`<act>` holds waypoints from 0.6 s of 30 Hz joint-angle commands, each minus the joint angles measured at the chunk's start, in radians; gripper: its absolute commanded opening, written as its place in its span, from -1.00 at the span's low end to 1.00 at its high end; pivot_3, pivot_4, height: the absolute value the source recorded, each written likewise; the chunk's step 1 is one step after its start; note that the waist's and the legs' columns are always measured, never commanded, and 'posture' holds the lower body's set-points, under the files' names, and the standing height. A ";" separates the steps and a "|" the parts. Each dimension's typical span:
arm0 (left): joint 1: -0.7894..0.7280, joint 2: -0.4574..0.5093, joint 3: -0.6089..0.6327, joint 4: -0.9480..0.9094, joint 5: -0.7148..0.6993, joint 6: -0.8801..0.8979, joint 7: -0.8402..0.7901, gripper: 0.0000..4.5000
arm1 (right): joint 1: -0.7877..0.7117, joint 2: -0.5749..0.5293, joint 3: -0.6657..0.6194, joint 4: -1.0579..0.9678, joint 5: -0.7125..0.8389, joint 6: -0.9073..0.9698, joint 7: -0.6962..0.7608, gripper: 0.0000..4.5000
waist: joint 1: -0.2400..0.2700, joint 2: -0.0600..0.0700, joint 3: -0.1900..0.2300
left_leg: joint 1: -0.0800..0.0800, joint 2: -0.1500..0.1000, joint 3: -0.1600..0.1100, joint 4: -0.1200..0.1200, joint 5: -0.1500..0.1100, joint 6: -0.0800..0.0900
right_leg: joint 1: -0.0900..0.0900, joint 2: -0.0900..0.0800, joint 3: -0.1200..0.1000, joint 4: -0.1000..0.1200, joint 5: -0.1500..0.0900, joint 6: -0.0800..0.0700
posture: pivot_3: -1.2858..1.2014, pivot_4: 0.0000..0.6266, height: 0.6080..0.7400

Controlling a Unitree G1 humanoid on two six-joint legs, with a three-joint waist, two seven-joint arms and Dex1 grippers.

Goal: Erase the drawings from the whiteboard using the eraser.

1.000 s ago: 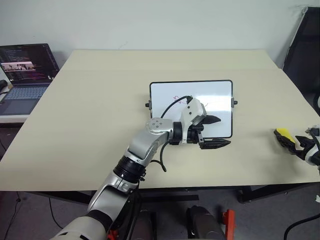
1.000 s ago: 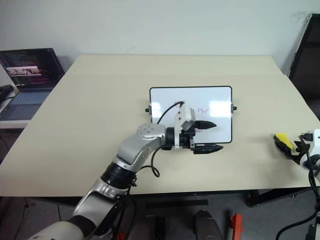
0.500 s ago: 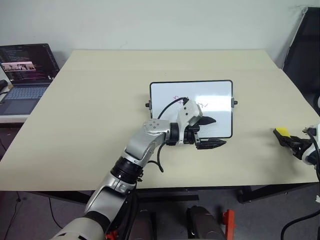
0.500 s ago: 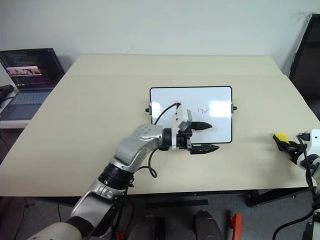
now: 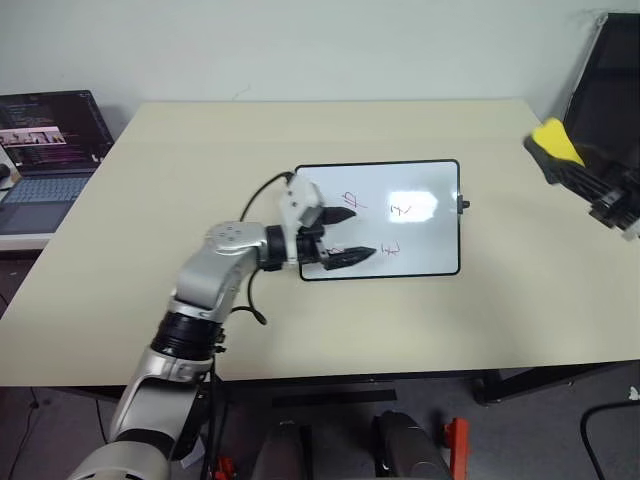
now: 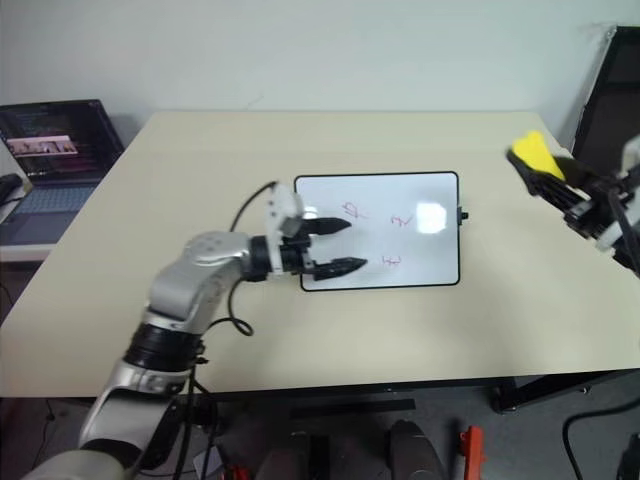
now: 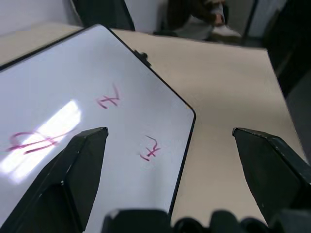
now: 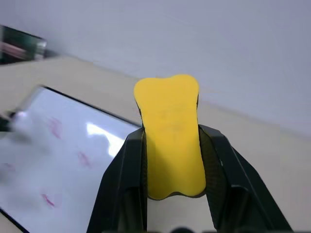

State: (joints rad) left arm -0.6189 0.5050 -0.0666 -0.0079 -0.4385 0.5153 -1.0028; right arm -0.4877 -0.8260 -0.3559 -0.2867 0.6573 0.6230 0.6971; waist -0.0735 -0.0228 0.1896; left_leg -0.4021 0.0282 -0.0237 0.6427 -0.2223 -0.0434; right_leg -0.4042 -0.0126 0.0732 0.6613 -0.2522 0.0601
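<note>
Yellow and flat, the eraser sat clamped between the two black fingers of the right claw, its end sticking out past the fingertips. That claw hung in the air at the right side of the scene, above the desk and well apart from the whiteboard, with the eraser touching neither.

The whiteboard lay flat near the middle of the pale desk, its black frame and a small knob on the right edge plain to see. Red-purple drawings marked its glossy surface: one near the upper left, one near the upper middle beside a bright glare, one lower down towards the middle. In the left wrist view three scribbles showed; a fourth could not be made out for certain.

The left claw stood spread apart and empty over the board's left edge, pointing to the right across it.

An open laptop stood off the desk's left side, its screen lit.
</note>
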 commanded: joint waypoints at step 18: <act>0.548 0.244 0.262 -0.431 -0.065 0.046 0.114 1.00 | -0.274 0.458 0.666 0.651 -0.593 -0.618 0.027 -0.49 | 0.041 -0.003 0.001 | -0.008 -0.001 -0.002 0.000 0.000 -0.001 | -0.008 -0.003 -0.005 0.002 0.000 -0.008 | 0.03 -0.52 1.00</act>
State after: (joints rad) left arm -0.0770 0.7514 0.1645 -0.3987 -0.4858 0.5610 -0.9040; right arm -0.7321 -0.3748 0.3375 0.3349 0.0810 0.0635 0.7203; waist -0.0322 -0.0256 0.1905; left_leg -0.4093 0.0278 -0.0257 0.6428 -0.2226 -0.0441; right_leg -0.4114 -0.0158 0.0686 0.6630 -0.2522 0.0520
